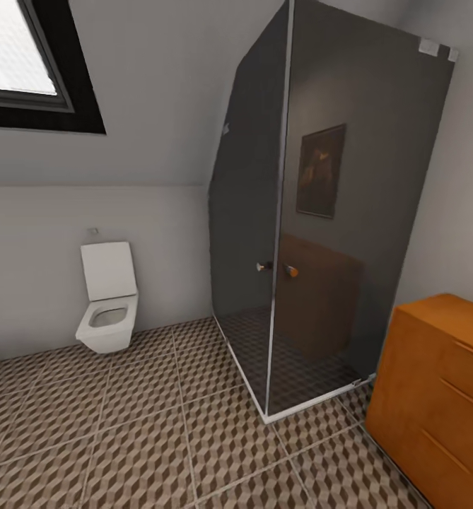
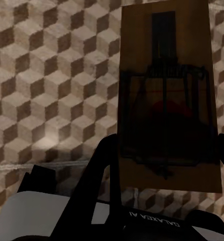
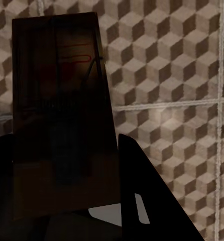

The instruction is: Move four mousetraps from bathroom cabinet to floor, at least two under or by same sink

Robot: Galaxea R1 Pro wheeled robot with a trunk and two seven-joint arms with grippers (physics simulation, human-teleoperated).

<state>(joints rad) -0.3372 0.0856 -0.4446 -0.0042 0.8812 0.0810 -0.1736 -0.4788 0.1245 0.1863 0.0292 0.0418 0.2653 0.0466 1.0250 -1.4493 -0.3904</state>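
The room was a sloped-ceiling bathroom with a floor of large square tiles printed in brown, beige and white cubes (image 1: 144, 438), pale grout between them. A white wall-hung toilet (image 1: 109, 304) stood against the far wall, a dark glass shower enclosure (image 1: 314, 233) filled the middle, and the low orange-brown wooden cabinet with slim bar handles (image 1: 441, 389) sat at the right edge of the floor.

The left gripper (image 2: 164, 170) was clamped on a small flat brown wooden mousetrap with dark wire parts and a red patch (image 2: 164, 95), held by its near end above the tiles. The right gripper (image 3: 67, 165) was closed on a second such mousetrap (image 3: 59, 90), dim in shadow, also over the floor.

Each board looked light, stiff and thin, so a pinch across the bare wooden end seemed the safest hold; the sprung wire looked the part to avoid. Smooth wood might slip if the grip loosened.
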